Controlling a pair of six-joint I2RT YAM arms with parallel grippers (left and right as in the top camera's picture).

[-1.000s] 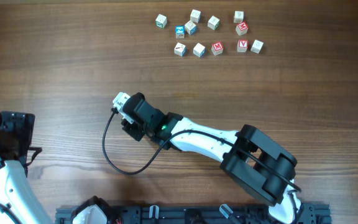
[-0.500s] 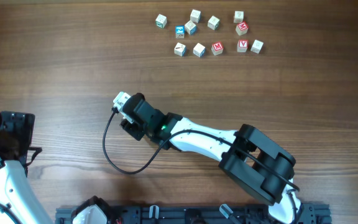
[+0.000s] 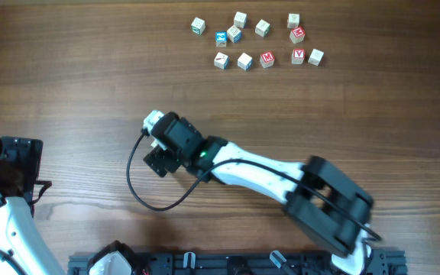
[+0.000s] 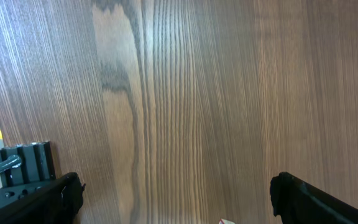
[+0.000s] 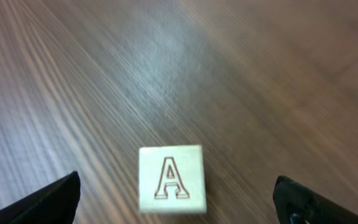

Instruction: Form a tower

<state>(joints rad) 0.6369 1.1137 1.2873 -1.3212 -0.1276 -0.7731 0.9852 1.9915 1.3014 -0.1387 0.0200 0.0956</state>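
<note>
- Right hand [image 3: 159, 159] was shut a second ago and has sprung fully open. It grips nothing.
- Right wrist view: fingers [image 5: 48, 199] sit at the frame edges, well apart from the cube between them.
- That cube, "A" face up, stands free and level, touching neither finger.
- Right arm has also shifted a little in overhead. The elbow is further right and lower than before.
- Reads as a release: a cube just placed, this step probably done.
- Cube sits at mid-table, left of centre, right under the right hand. In overhead the hand hides it, so whether anything is under it cannot be told; only the top face shows.
- Left hand [image 4: 178, 202] is wide open and empty over bare table [image 3: 67, 76], parked at the left edge, well apart from that cube.
- Loose cubes [image 3: 262, 28] are clustered at the far side, well apart from that cube. Plenty are left to stack.
- The right arm's own black cable [image 3: 132, 187] loops in the air just beside the right hand, on the near side.
- In the way: nothing lies between that cube and the loose cubes.
- Main risk is the open fingers still straddling the cube. A straight lift looks safest, since any sideways drift could knock it.
</note>
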